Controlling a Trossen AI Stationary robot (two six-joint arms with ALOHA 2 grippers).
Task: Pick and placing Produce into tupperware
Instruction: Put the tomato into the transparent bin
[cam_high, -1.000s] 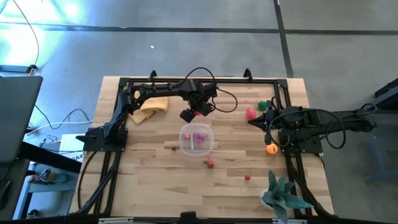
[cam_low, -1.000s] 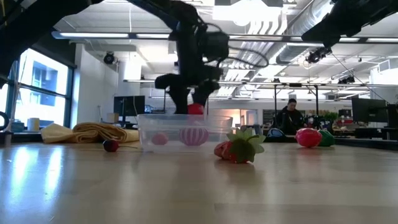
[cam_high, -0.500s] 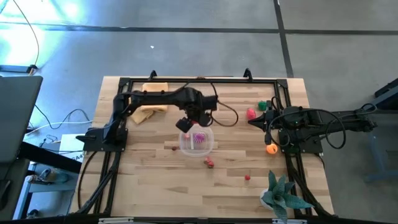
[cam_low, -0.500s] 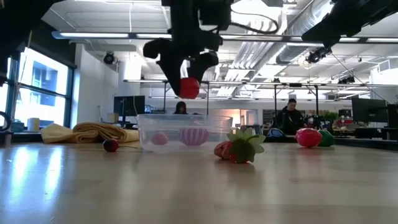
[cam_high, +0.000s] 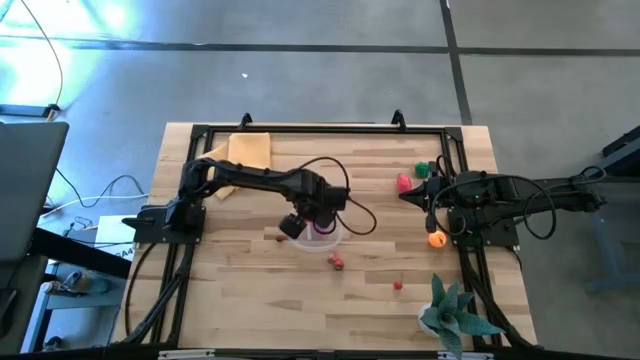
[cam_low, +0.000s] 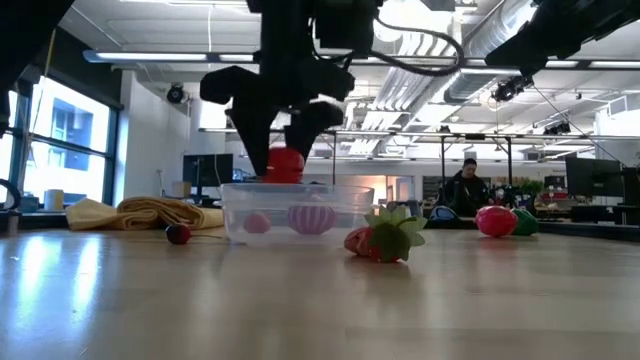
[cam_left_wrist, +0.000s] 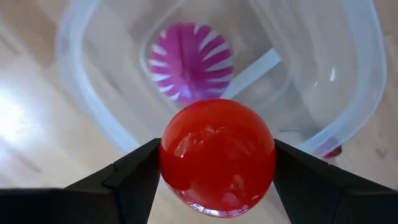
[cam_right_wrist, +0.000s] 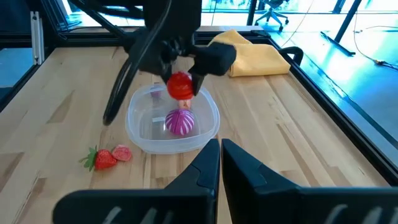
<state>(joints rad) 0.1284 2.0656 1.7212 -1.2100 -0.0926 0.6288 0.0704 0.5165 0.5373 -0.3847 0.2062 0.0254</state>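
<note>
My left gripper (cam_low: 285, 165) hangs over the clear tupperware tub (cam_low: 340, 200), shut on a round, glossy red piece of produce (cam_left_wrist: 217, 155). The tub stands mid-table and holds a purple-and-white striped piece (cam_left_wrist: 191, 62) and a small pink one (cam_low: 257, 222). My right gripper (cam_right_wrist: 221, 155) waits shut over the table's right side, touching nothing. Loose produce lies around: a strawberry (cam_high: 337, 262), a small red piece (cam_high: 398, 285), a dark red one (cam_high: 279, 238), a pink-red one (cam_high: 403, 182), a green one (cam_high: 422, 170) and an orange one (cam_high: 436, 239). My left gripper pinches the red ball between its two fingers (cam_left_wrist: 134, 174), one on each opposite side at its widest part (cam_left_wrist: 171, 155). The fingers point straight down from above. The ball hangs clear, just above the tub's rim (cam_low: 290, 186) and over its inside.
A folded yellow cloth (cam_high: 245, 160) lies at the far left of the table. A spiky teal potted plant (cam_high: 455, 312) stands at the near right corner. Black frame rails (cam_high: 190, 200) run along both sides. People sit in the room beyond the table.
My left gripper has carried the red ball toward the table's near edge, from behind the tub's far side to a spot over its inside. The ball has stayed between the fingers and clear of the table throughout.
</note>
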